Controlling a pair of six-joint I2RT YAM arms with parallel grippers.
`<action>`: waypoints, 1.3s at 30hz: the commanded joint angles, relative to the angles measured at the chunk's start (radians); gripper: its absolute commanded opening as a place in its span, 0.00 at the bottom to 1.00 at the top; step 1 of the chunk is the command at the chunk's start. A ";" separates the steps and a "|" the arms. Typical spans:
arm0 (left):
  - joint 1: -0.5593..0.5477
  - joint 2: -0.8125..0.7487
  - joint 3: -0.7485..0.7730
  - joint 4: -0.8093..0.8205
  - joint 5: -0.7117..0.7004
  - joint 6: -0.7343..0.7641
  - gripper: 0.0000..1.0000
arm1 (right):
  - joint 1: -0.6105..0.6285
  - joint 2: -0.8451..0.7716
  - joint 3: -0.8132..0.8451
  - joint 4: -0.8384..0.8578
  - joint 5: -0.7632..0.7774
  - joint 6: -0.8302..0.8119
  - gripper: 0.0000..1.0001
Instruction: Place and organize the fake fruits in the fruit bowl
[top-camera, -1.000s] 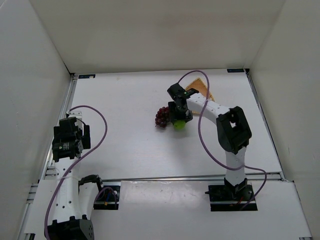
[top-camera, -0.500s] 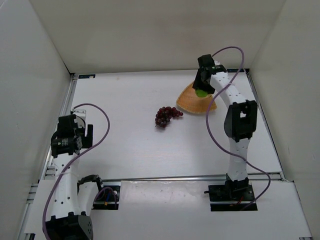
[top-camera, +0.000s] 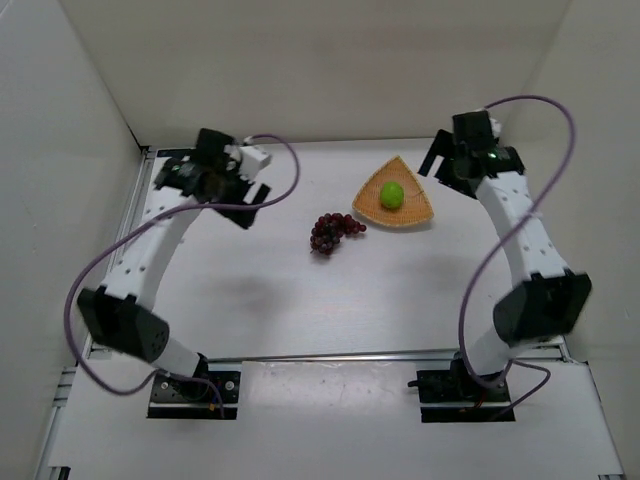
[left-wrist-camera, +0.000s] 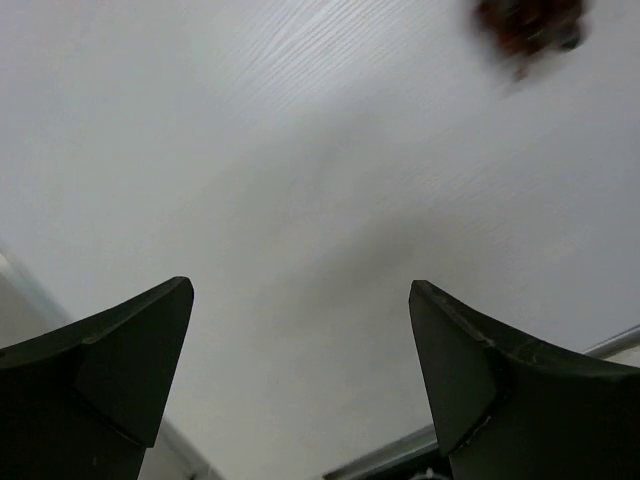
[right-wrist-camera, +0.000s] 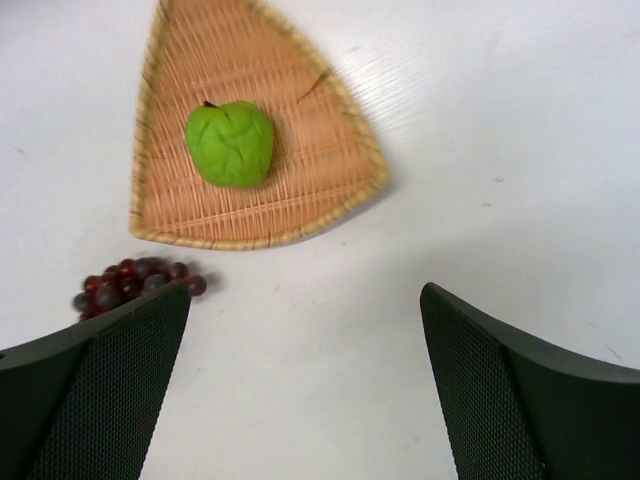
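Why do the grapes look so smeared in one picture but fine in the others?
Left wrist view: the grapes are smeared at the top edge, perhaps from camera motion. Right wrist view: basket and green fruit are crisp, with a soft shadow beside the basket's rim. Top view: even light, no glare.

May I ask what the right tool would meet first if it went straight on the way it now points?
The right tool would probably meet the bare table first, just short of the basket, with the grapes off to one side; depth is hard to judge.
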 joint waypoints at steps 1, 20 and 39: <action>-0.143 0.181 0.155 -0.049 0.147 -0.034 1.00 | -0.063 -0.184 -0.105 0.013 0.015 -0.013 1.00; -0.387 0.935 0.590 0.040 0.014 -0.132 1.00 | -0.160 -0.442 -0.353 -0.005 0.024 -0.031 1.00; -0.444 0.667 0.593 0.248 -0.095 -0.072 0.39 | -0.160 -0.307 -0.300 0.013 -0.028 -0.031 1.00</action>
